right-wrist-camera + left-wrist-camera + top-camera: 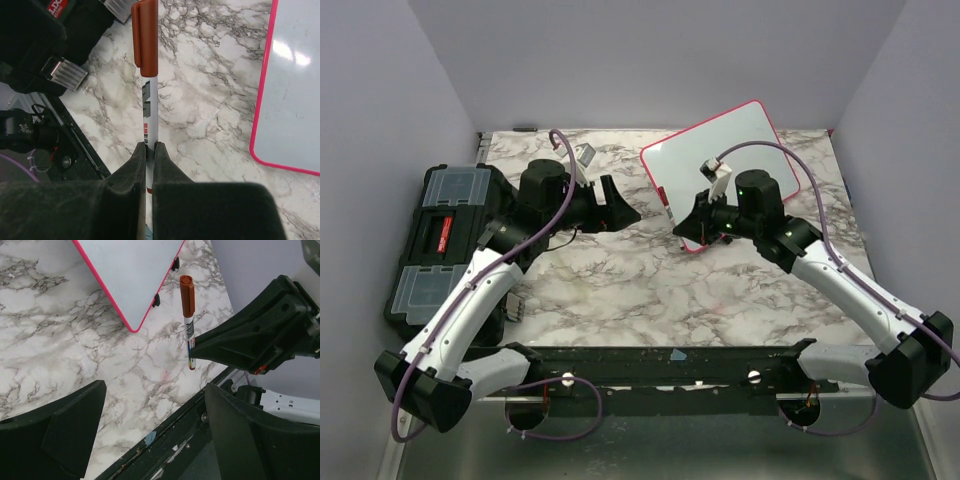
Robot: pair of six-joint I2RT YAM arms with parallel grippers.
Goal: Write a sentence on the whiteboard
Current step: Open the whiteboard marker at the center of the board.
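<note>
I see the right hand point(149, 146) closed tight on a brown-capped marker point(149, 95). The left hand point(155, 390) is spread wide, holding nothing. The whiteboard point(735, 140) lies on the bench point(620, 285), upper right of the top view.

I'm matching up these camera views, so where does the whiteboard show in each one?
Top external: whiteboard upper right of centre, tilted.
Left wrist: top centre, corner pointing down.
Right wrist: right edge.
Shared landmark: the right end effector, shut on the marker.
</note>
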